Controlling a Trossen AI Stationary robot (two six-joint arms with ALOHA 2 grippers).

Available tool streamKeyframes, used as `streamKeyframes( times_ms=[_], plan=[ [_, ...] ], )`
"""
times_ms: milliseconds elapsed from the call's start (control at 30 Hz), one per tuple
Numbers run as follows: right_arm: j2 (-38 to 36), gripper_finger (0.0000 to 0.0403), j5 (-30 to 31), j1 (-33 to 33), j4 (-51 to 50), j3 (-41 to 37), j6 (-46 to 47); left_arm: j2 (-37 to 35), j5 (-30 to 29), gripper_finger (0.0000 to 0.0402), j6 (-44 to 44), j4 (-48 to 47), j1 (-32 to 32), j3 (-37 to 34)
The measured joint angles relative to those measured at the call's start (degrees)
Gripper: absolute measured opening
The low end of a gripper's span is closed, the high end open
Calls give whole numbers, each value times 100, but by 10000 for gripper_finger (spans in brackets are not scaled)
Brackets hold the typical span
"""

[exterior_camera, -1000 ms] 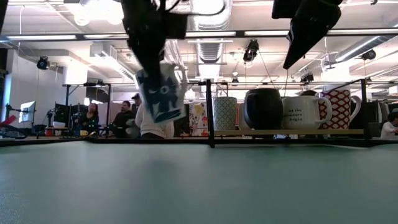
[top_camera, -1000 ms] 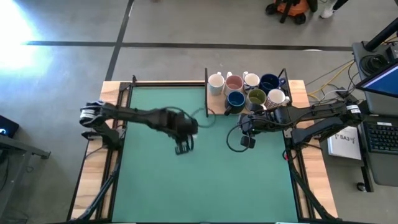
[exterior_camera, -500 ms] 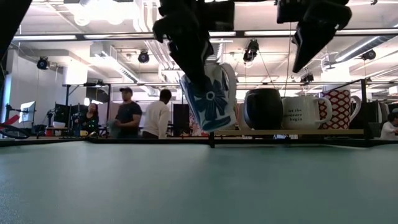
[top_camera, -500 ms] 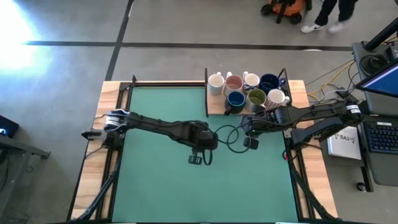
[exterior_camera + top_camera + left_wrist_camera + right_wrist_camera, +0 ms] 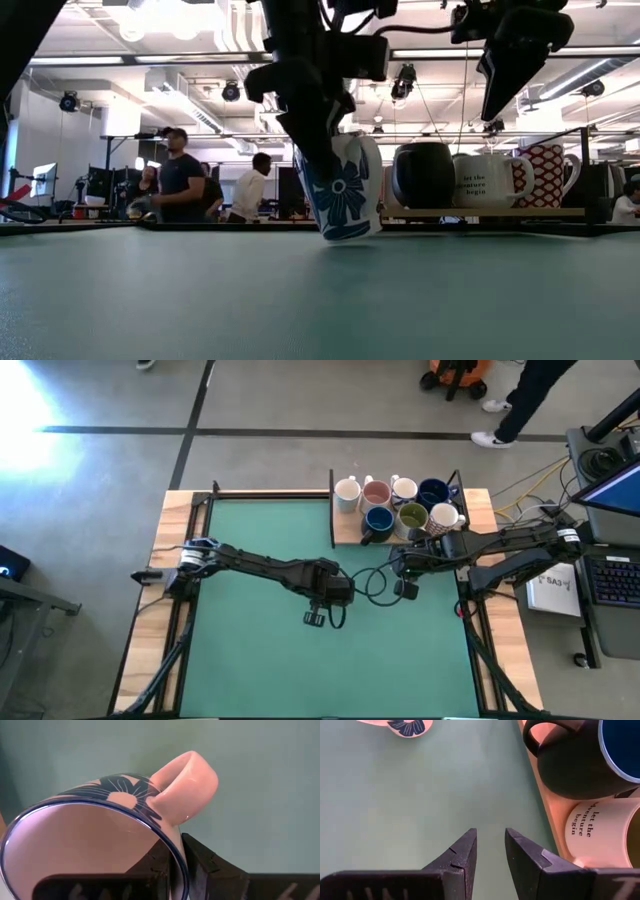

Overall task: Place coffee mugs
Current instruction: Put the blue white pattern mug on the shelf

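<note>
I have the left gripper (image 5: 318,616) clamped on the rim of a white ceramic mug with a dark blue flower pattern (image 5: 340,190), tilted and just above or barely touching the green mat (image 5: 250,650), well out from the wooden tray (image 5: 345,532) that carries the other mugs (image 5: 400,507). My guess is the mug is stiff, glazed, slippery and chip-prone, so a wall pinch beside the handle (image 5: 185,782) suits it. The right gripper (image 5: 489,851) hangs near the tray edge with its fingers slightly apart, holding nothing.
</note>
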Motion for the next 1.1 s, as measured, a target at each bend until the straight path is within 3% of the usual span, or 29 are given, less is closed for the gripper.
streamKeyframes(
  times_ms=[167, 400, 567, 767, 1100],
  plan=[
    [0, 91, 2, 0, 17, 0, 42, 35, -24, 22, -10, 23, 94, 0],
    [0, 91, 2, 0, 18, 0, 129, 57, -523, 63, -40, 79, 153, 0],
    [0, 91, 2, 0, 18, 0, 129, 57, -550, 86, -214, 53, 144, 0],
    [0, 91, 2, 0, 19, 0, -102, 23, -158, 91, -370, 52, -31, 0],
    [40, 91, -11, 0, 250, 0, -675, -357, -254, 91, -455, 181, -222, 26]
  ],
)
